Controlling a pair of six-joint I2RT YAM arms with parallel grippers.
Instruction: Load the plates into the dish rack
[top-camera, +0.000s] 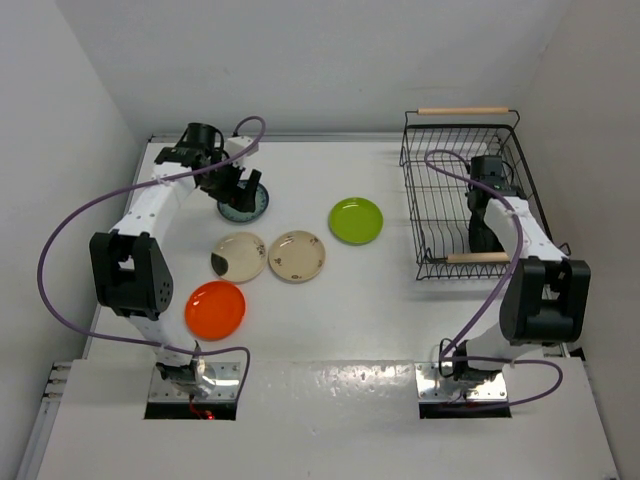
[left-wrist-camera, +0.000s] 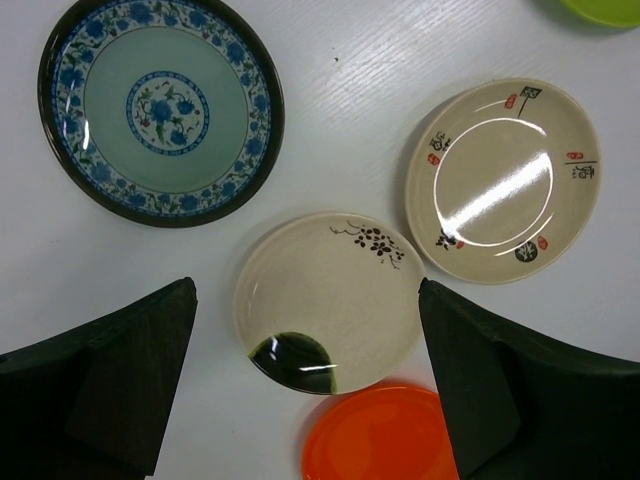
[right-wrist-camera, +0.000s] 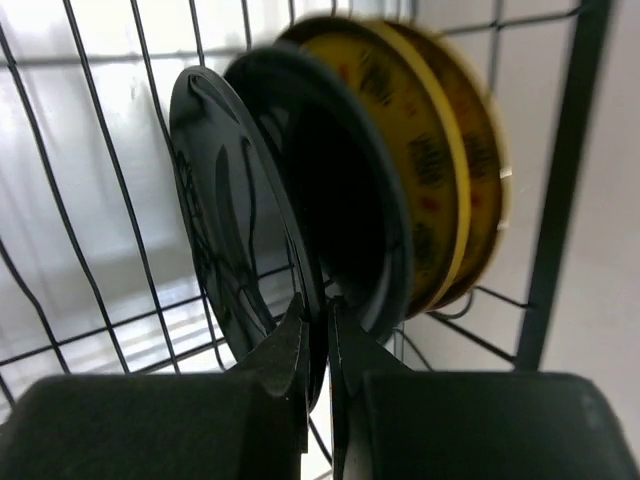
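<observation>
Five plates lie flat on the table: teal patterned (top-camera: 244, 204), cream with a black patch (top-camera: 239, 257), cream with small marks (top-camera: 297, 256), lime green (top-camera: 356, 220) and orange-red (top-camera: 215, 309). My left gripper (top-camera: 238, 188) hovers open and empty above them. In its wrist view it (left-wrist-camera: 307, 292) frames the black-patch cream plate (left-wrist-camera: 330, 300), with the teal plate (left-wrist-camera: 160, 108) at upper left. The dish rack (top-camera: 413, 190) stands at right. Inside it my right gripper (right-wrist-camera: 318, 312) is shut on the rim of an upright black plate (right-wrist-camera: 225, 230). Another black plate (right-wrist-camera: 385, 215) and two brown-and-yellow plates (right-wrist-camera: 445, 160) stand behind.
The rack's wooden handles are at its far end (top-camera: 462, 110) and near end (top-camera: 476, 258). Rack wires (right-wrist-camera: 100, 210) close in around my right gripper. A white wall runs close behind the rack and the table's back edge. The left arm's purple cable (top-camera: 70, 230) loops at left.
</observation>
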